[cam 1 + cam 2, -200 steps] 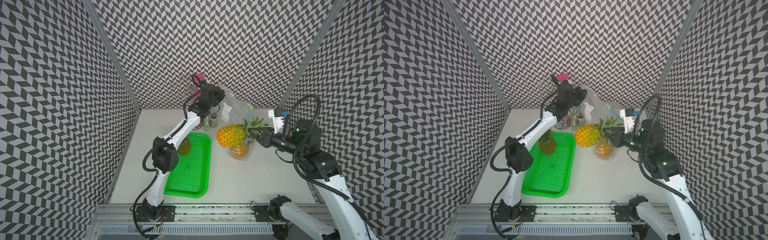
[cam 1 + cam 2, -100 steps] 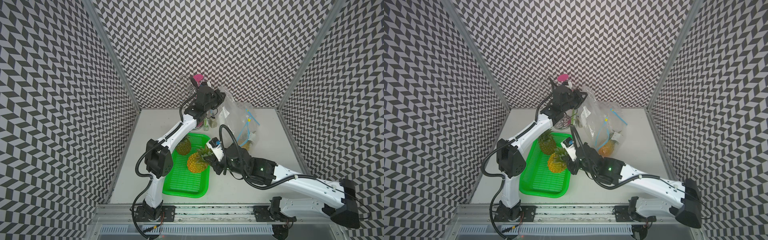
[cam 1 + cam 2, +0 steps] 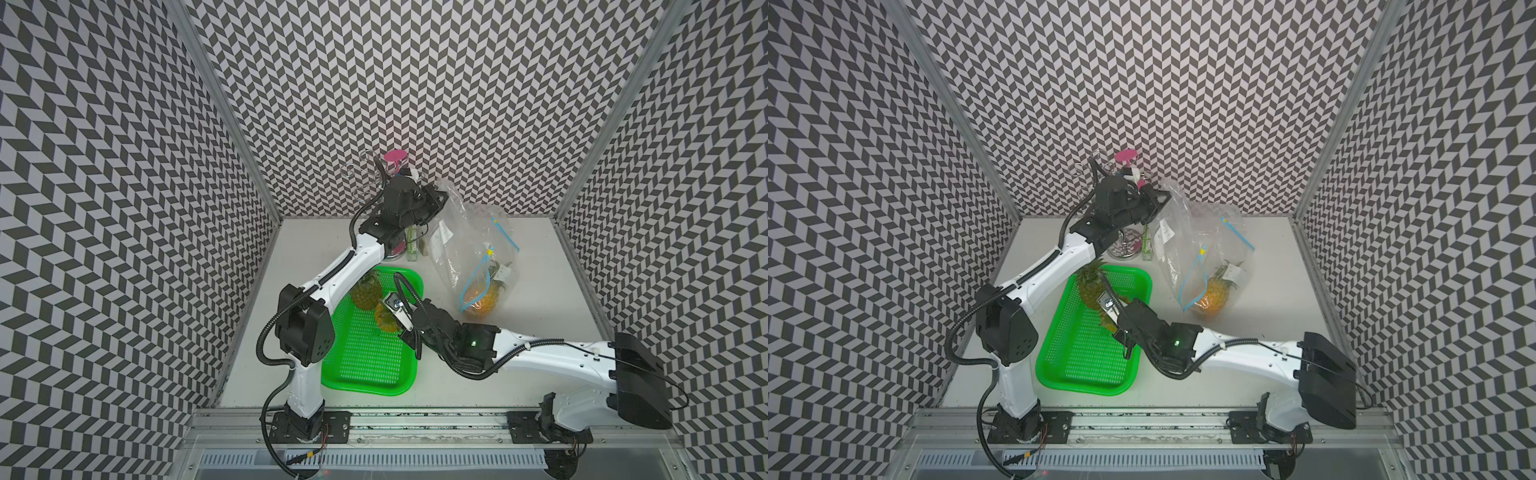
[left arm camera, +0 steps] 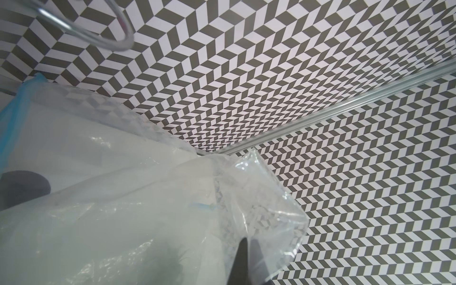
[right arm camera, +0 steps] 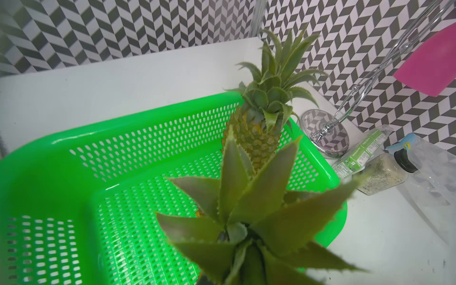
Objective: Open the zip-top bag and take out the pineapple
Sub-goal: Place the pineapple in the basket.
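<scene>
Right hand [image 3: 400, 328] is clamping the held pineapple [image 3: 384, 323] by its crown, hanging it just inside the green basket [image 3: 365, 386] at its right rim; can't tell if it's touching the mesh. Second pineapple [image 3: 365, 293] is sitting at the basket's far end. Left hand [image 3: 438, 199] is pinching shut on a corner of the zip-top bag [image 3: 465, 245], lifting it beyond the basket's far right corner. Bagged pineapple [image 3: 484, 297] is lying inside the bag on the worktop [image 3: 540, 324], right of the basket.
</scene>
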You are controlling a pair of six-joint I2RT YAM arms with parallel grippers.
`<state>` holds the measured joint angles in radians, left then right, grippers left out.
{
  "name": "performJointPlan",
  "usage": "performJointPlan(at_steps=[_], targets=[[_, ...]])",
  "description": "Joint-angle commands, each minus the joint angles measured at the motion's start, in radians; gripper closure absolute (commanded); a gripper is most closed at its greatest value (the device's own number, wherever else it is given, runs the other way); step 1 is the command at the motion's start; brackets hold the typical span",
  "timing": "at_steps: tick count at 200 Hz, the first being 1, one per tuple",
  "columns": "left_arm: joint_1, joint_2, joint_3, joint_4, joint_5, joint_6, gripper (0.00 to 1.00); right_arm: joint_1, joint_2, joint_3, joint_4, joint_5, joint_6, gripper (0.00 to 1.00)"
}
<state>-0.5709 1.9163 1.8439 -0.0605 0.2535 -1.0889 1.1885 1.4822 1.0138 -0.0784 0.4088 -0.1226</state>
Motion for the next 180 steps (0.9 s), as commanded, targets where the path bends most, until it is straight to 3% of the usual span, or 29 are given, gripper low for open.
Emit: performJointPlan(at_steps=[1, 16, 53, 82, 115, 123, 180], targets=[[0.009, -0.039, -0.037, 0.03, 0.026, 0.019, 1.0, 0.005, 0.044, 0.068, 0.065, 0.054, -0.027, 0.92], [0.014, -0.046, -0.073, 0.045, 0.042, 0.015, 1.0, 0.005, 0.078, 0.084, 0.044, 0.058, -0.038, 0.88], [0.017, -0.065, -0.112, 0.06, 0.046, 0.009, 1.0, 0.006, 0.109, 0.12, 0.01, 0.04, -0.034, 0.41], [0.025, -0.069, -0.113, 0.063, 0.053, -0.012, 1.0, 0.034, 0.054, 0.118, -0.008, 0.065, -0.04, 0.25], [0.029, -0.053, -0.095, 0.066, 0.086, -0.041, 1.0, 0.05, -0.085, 0.115, -0.065, 0.097, -0.028, 0.18], [0.029, -0.056, -0.115, 0.103, 0.098, -0.057, 1.0, 0.066, -0.132, 0.109, -0.084, 0.12, -0.021, 0.11], [0.008, -0.06, -0.174, 0.09, 0.065, -0.043, 1.0, 0.066, -0.65, -0.037, -0.131, 0.003, 0.103, 0.12]])
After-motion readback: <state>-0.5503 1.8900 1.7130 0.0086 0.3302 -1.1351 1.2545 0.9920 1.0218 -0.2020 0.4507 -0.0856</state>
